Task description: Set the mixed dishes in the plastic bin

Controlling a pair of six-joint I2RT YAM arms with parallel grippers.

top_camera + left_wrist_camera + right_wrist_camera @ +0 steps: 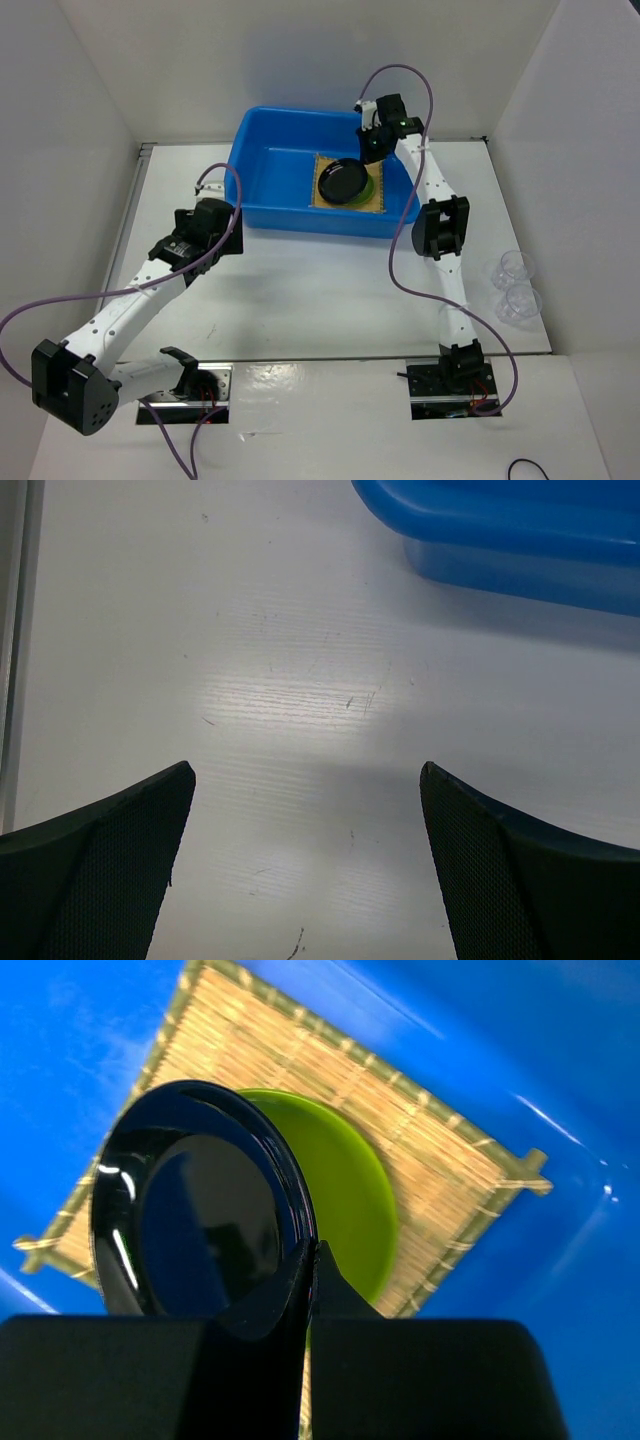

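**Observer:** Which pincer is working, and what is it holding?

**Me:** My right pincer (310, 1278) is working. Its fingers are pressed together on the rim of the small round black dish (200, 1200), and I am holding it tilted on edge inside the large bright blue plastic bin (300, 215).

**Observer:** What is lying under the dish?

**Me:** The small round lime-green plate (352, 1190) is sitting directly below and slightly to one side. It is resting on the square tan woven bamboo mat (455, 1165), which is lying flat on the bin floor. The dish is hanging from my fingers and leaning over the plate. I cannot tell whether its low edge is touching the plate.

**Observer:** So which way is the move going?

**Me:** Straight down, I am judging. The dish is round, so no turning is needed. I would only be lowering it, levelling it and letting go over the plate.

**Observer:** And the other arm?

**Me:** My left pincer (305, 770) is spread wide and holding nothing. It is hovering over the white table (300, 680) just outside the bin's near left corner.

**Observer:** What is waiting outside the bin?

**Me:** Small clear cups (515, 270) are standing at the table's right edge, well apart from the bin. They are lying nearer my right arm.
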